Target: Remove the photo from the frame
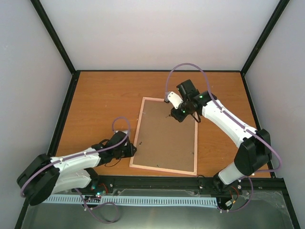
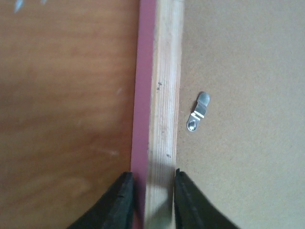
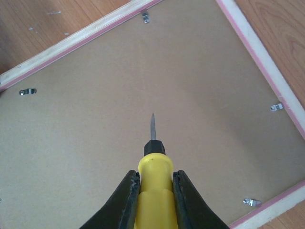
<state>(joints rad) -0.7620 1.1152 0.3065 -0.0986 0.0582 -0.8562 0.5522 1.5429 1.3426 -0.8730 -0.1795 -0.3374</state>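
The pink frame (image 1: 137, 134) lies face down in the middle of the table, with the brown backing board (image 1: 164, 138) filling it. The photo is hidden under the board. My left gripper (image 1: 131, 149) is open around the frame's left rail (image 2: 164, 71); its fingers (image 2: 121, 202) stand on either side of the pale wood. My right gripper (image 1: 182, 113) hovers over the board's upper right part. It is shut on a yellow-handled screwdriver (image 3: 156, 191) whose blade points down at the board (image 3: 95, 143).
Small metal retaining clips sit round the board's edge: one beside the left rail (image 2: 198, 112), others in the right wrist view (image 3: 27, 91), (image 3: 146, 18), (image 3: 276, 107). The wooden table (image 1: 105, 100) is fenced by black posts and pale walls.
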